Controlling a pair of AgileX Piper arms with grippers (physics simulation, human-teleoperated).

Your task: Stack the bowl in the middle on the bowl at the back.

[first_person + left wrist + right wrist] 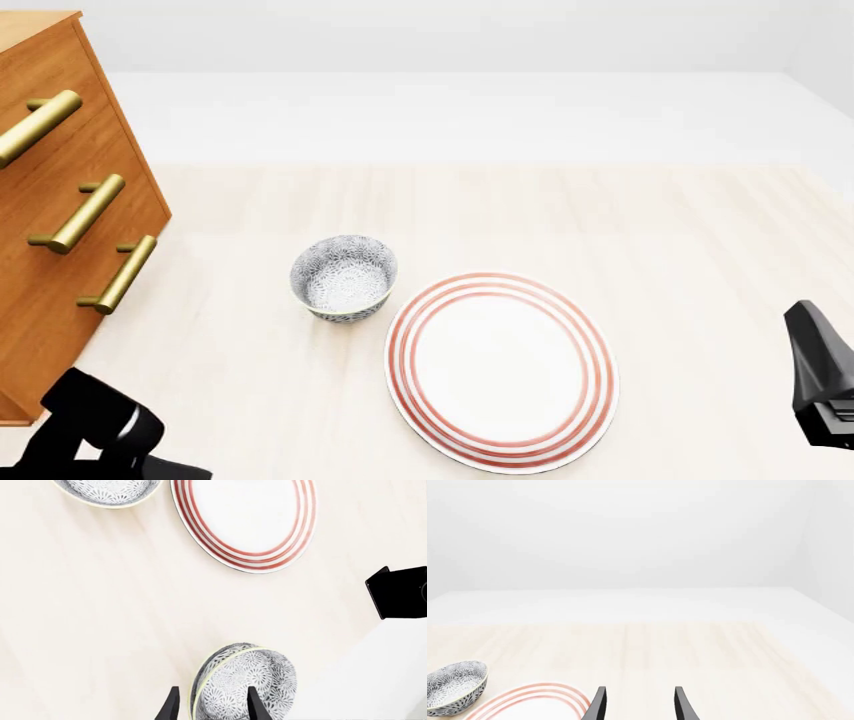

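Note:
The bowl in the middle (267,675), white with grey floral speckle, shows only in the left wrist view. It lies outside the front view. My left gripper (212,707) is open over its rim, one fingertip (253,705) before the bowl's inside and the other beyond its outer wall. I cannot tell whether they touch it. The bowl at the back (344,277), its twin, stands upright left of the plate and appears again (110,490) (454,685). My right gripper (639,707) is open and empty, pointing across the table.
A large red-ringed white plate (501,370) (243,522) (527,692) lies right of the back bowl. A wooden drawer cabinet (67,200) with brass handles stands at the left. The left arm (94,430) sits bottom left and the right arm (821,385) (400,592) at the right edge.

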